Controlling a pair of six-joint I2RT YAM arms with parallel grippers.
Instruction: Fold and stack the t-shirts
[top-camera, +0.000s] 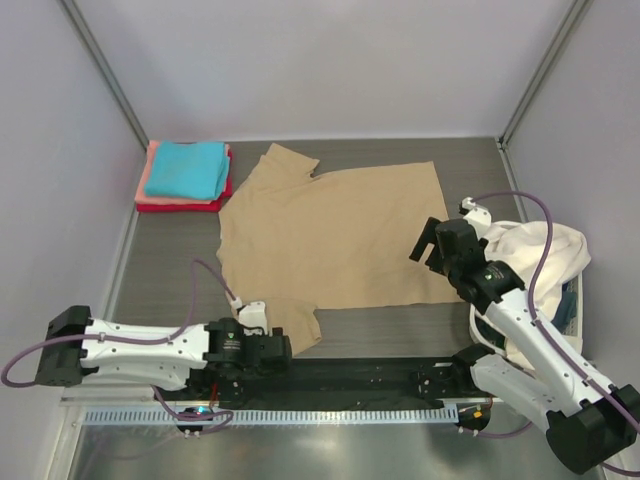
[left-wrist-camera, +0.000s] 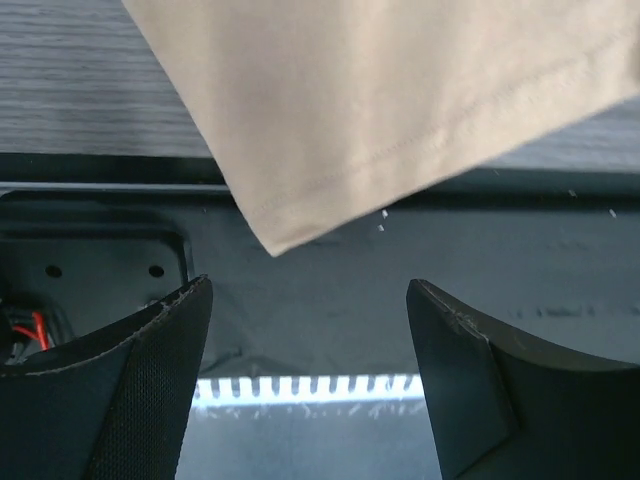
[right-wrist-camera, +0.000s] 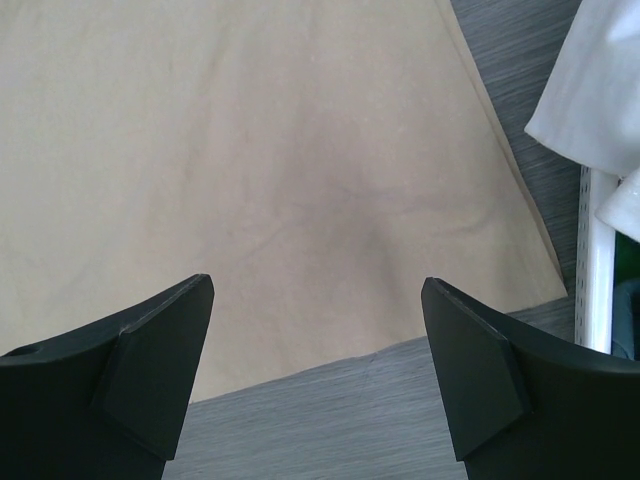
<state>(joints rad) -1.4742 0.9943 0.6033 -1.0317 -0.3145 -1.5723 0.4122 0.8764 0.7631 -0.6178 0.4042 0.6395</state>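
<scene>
Left wrist view: the left gripper (left-wrist-camera: 308, 292) gapes empty (tan shirt (left-wrist-camera: 400, 100) corner just ahead), so a shallow pinch may slip.

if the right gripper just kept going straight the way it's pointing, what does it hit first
The tan t-shirt: the open right gripper points down at its flat cloth near a hem corner. Nothing shows in between, though its height above the cloth is unclear.
</scene>
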